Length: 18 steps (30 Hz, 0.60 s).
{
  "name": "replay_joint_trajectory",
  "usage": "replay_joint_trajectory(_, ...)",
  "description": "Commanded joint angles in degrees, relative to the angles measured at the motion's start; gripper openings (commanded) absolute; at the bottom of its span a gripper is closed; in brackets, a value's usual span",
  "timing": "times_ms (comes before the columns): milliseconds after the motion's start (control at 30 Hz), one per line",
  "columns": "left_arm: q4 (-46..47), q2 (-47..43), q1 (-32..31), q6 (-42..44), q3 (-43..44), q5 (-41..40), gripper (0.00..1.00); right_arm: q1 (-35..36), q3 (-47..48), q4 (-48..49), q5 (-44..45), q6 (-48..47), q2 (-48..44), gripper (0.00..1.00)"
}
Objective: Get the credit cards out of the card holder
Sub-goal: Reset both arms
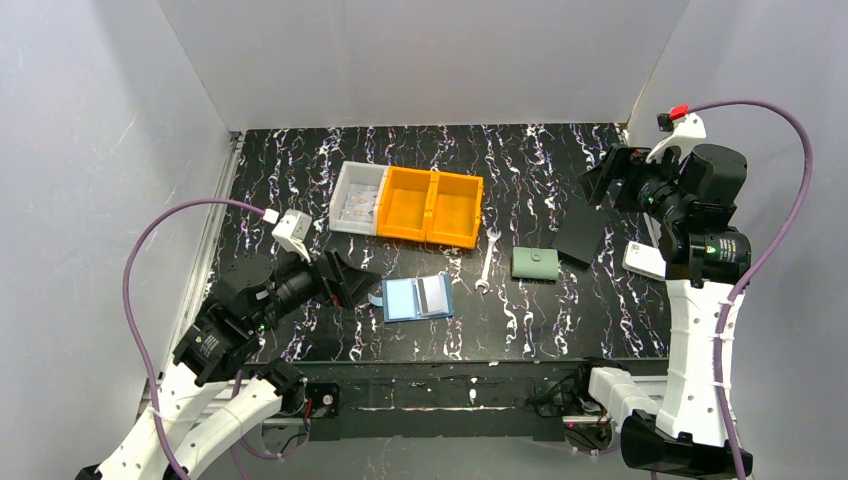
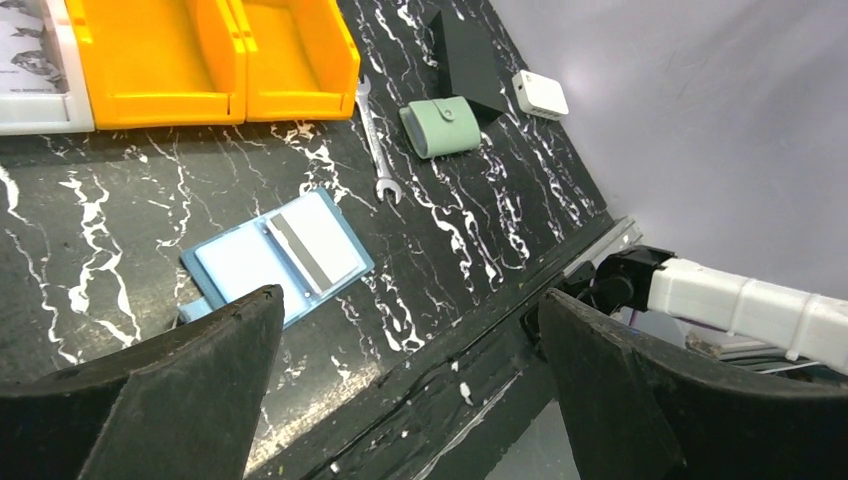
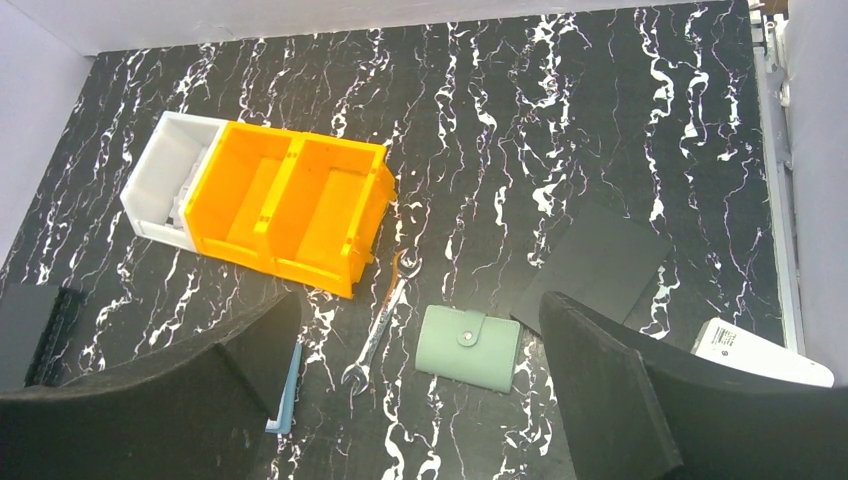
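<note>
The blue card holder (image 1: 417,298) lies open and flat near the table's front middle. Two pale credit cards sit in it: a plain one (image 2: 240,265) on one half, and one with a grey stripe (image 2: 318,245) on the other. My left gripper (image 1: 348,280) hovers just left of the holder, open and empty. In the left wrist view the holder (image 2: 275,257) lies just beyond my left gripper (image 2: 410,300). My right gripper (image 1: 600,180) is raised at the back right, open and empty. Its wrist view shows only the holder's blue edge (image 3: 285,395) beside my right gripper (image 3: 420,300).
A wrench (image 1: 487,262) lies right of the holder, then a pale green snap pouch (image 1: 535,263). Two orange bins (image 1: 430,205) and a white bin (image 1: 355,197) stand behind. A black sheet (image 1: 580,230) and a white device (image 1: 645,260) are at the right.
</note>
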Motion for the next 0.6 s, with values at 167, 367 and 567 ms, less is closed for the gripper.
replay_joint_trajectory(167,7.0,-0.1,0.27,-6.37,-2.99,2.51,0.98,-0.33,0.24,1.59,0.99,0.27,-1.35,0.98)
replay_joint_trajectory(367,5.13,-0.51,0.26,-10.05,-3.32,0.17,0.98,-0.3,-1.5,2.16,0.67,1.09,-3.04,0.98)
replay_joint_trajectory(567,4.45,-1.28,0.25,-10.1,-3.01,0.32,0.98,-0.27,-1.1,1.55,1.1,0.78,-3.15,0.98)
